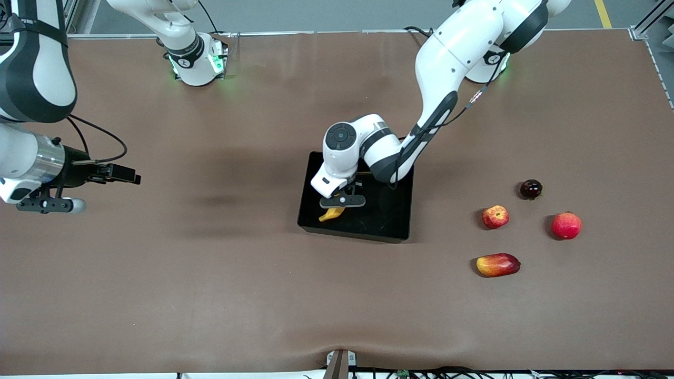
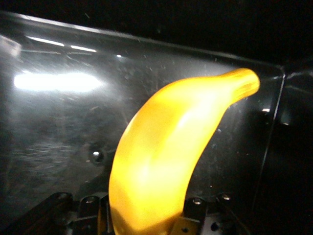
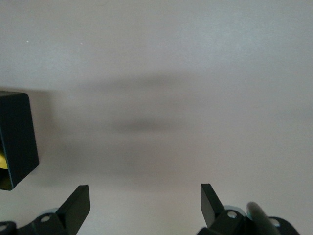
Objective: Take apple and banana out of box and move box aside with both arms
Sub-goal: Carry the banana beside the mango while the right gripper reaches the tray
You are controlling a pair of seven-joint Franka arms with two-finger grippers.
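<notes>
The black box [image 1: 387, 218] sits mid-table. The yellow banana [image 1: 331, 213] lies in it, at the corner nearest the front camera and toward the right arm's end. My left gripper [image 1: 341, 202] is down in the box, shut on the banana [image 2: 168, 147], whose thick end fills the space between its fingers [image 2: 195, 213] over the glossy box floor [image 2: 58, 122]. The small red apple [image 1: 495, 217] with yellow streaks rests on the table toward the left arm's end. My right gripper [image 1: 125, 175] waits open over bare table at the right arm's end, with nothing between its fingertips [image 3: 145, 200]; a box corner [image 3: 17, 137] shows there.
Near the apple lie an oblong red-and-yellow fruit [image 1: 498, 265] closer to the front camera, a larger pinkish-red round fruit [image 1: 566, 225] beside it, and a small dark round fruit [image 1: 531, 188] farther back. The brown table mat [image 1: 210, 273] spreads wide around the box.
</notes>
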